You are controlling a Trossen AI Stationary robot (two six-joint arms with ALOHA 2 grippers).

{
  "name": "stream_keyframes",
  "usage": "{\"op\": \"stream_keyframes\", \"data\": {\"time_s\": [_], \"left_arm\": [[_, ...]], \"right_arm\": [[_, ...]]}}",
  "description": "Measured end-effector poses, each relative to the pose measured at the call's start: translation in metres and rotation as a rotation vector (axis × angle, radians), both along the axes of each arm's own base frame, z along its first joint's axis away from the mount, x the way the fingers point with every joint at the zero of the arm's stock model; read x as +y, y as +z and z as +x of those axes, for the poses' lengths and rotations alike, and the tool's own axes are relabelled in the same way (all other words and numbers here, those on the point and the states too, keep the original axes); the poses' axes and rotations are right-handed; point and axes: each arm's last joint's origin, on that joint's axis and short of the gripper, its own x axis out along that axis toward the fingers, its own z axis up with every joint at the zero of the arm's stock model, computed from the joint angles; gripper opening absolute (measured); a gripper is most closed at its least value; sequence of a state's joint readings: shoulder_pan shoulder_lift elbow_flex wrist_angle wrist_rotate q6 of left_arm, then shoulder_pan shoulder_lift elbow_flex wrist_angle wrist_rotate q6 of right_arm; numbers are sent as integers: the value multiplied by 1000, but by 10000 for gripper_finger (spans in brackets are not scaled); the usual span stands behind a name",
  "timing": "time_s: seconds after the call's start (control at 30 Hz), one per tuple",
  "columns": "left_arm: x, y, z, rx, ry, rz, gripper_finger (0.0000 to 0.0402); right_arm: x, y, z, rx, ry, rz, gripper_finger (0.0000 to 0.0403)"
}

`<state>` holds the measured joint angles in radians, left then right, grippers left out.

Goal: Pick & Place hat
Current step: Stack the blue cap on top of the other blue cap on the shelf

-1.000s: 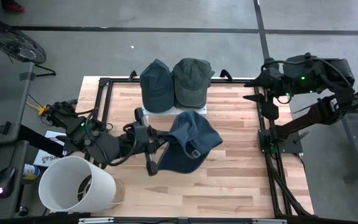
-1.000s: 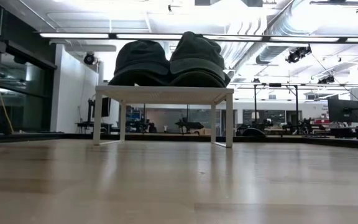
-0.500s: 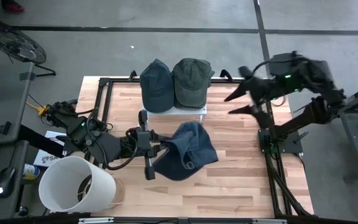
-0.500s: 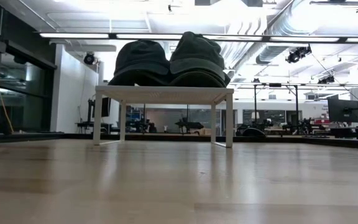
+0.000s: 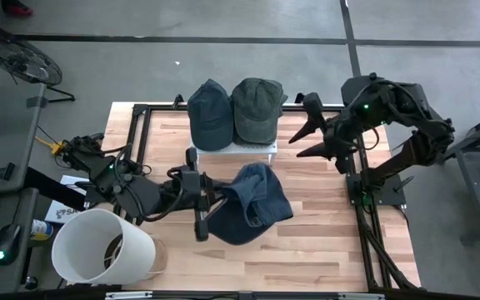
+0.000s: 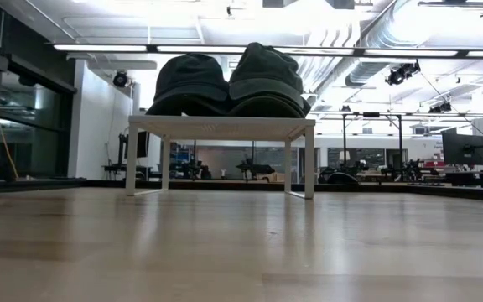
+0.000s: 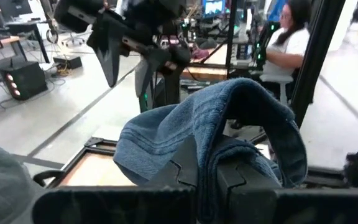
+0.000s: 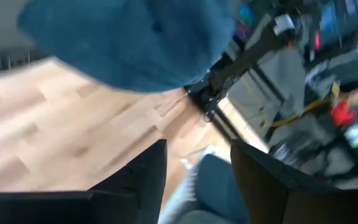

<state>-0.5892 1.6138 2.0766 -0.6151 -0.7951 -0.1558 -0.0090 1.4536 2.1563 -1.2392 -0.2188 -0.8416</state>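
The left gripper [image 5: 209, 202] pinches a blue hat [image 5: 252, 202]. The right gripper [image 5: 304, 133] is open. The white bucket's [image 5: 98, 250] inside is unclear.

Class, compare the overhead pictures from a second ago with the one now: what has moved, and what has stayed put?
The right claw, open, swung in from the table's right edge toward the stand. The left claw stays shut on the blue hat, which shifted slightly. The two hats on the white stand and the white bucket stayed put.

caps: 3, two [image 5: 209, 112] [image 5: 257, 108] on the white stand [image 5: 252, 149], one blue [image 5: 252, 204] in the left gripper | white bucket: 1 [image 5: 98, 246] | arms: 2 | person: 1 [image 7: 284, 46]
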Motion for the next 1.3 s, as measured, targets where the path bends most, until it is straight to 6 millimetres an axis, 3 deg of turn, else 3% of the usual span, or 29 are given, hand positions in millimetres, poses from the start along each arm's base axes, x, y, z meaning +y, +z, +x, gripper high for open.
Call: {"op": "stream_keyframes", "data": {"time_s": [0.13,0.63,0.73,1.0,1.17,1.3], "left_arm": [[0,6,1,-58,1,-48,0],[3,19,0,-182,132,-114,1],[4,20,-1,-185,162,-82,1],[6,22,-2,-175,244,-18,1],[10,22,-4,-163,384,-9,1],[12,21,-5,-154,479,0,1]], "right_arm": [[0,-2,6,-32,78,-134,163],[19,7,19,-183,173,-182,142],[23,8,19,-161,75,-118,142],[14,8,13,-127,-448,36,142],[13,11,-3,-100,-473,126,142],[14,17,-16,-102,-475,332,142]]}}
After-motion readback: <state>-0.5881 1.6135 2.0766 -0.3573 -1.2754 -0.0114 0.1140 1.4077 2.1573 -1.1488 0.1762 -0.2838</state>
